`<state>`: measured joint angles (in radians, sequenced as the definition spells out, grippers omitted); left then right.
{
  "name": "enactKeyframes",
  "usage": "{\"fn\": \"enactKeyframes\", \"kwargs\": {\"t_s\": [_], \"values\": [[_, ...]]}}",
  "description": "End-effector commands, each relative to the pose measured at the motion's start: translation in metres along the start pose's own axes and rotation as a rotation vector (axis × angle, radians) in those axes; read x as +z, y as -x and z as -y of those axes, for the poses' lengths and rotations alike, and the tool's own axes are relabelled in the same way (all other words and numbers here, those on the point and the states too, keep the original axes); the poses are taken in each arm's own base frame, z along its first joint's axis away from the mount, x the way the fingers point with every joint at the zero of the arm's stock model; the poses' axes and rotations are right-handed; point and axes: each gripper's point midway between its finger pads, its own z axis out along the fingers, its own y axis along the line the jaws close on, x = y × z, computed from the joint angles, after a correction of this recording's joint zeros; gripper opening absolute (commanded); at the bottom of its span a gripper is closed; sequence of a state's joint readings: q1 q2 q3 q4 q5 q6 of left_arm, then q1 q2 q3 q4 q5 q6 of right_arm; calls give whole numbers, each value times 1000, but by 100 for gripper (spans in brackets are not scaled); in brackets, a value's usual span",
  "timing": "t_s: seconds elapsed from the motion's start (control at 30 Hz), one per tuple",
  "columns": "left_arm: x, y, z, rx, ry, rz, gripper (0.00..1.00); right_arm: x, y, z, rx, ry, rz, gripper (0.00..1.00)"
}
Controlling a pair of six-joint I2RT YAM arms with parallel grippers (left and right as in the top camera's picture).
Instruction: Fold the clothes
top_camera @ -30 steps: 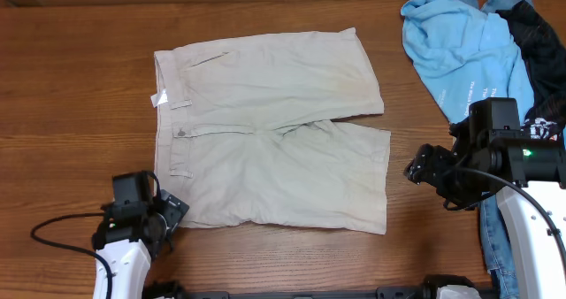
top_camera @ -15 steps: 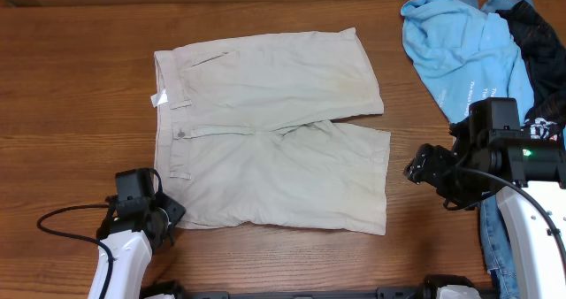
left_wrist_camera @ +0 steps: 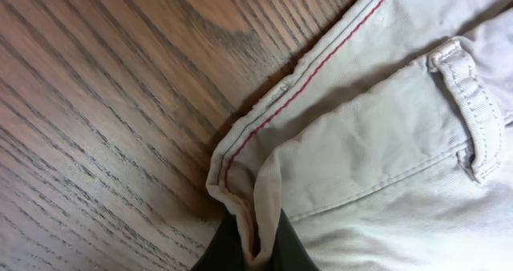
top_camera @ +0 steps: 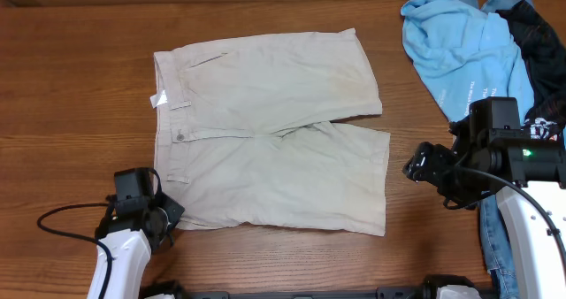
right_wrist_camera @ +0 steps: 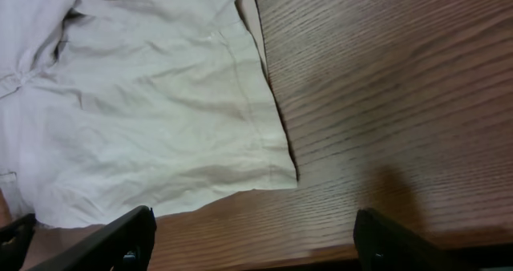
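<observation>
Beige shorts (top_camera: 270, 131) spread flat on the wooden surface (top_camera: 80, 87), front up, waistband end toward the left arm, both legs running toward the right arm, far leg angled slightly away from the near one.

Left hand (top_camera: 164, 218) at the shorts' near waistband corner, clamped tight on that corner. In the wrist view, a folded edge of cloth with red stitching pinched between the dark fingers (left_wrist_camera: 220, 255), a belt loop just beyond on the waistband.

Right hand (top_camera: 420, 168) just off the hem of the shorts' near leg, apart from the cloth, spread wide and holding nothing. In its wrist view, both fingertips over bare wood beside the hem corner.

Light blue T-shirt (top_camera: 460, 51) heaped well beyond the hem of the shorts' far leg, with a black garment (top_camera: 535, 42) touching its outer side, farther again from the shorts.
</observation>
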<state>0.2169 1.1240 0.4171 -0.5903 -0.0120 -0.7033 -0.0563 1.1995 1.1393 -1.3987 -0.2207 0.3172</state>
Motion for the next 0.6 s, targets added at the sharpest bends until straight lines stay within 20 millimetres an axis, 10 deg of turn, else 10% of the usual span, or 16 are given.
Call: {"fn": "enactKeyframes", "kwargs": {"t_s": [0.0, 0.57], "values": [[-4, 2, 2, 40, 9, -16, 4, 7, -8, 5, 32, -8, -16, 83], [-47, 32, 15, 86, 47, 13, 4, 99, -81, -7, 174, 268, -318, 80]]}}
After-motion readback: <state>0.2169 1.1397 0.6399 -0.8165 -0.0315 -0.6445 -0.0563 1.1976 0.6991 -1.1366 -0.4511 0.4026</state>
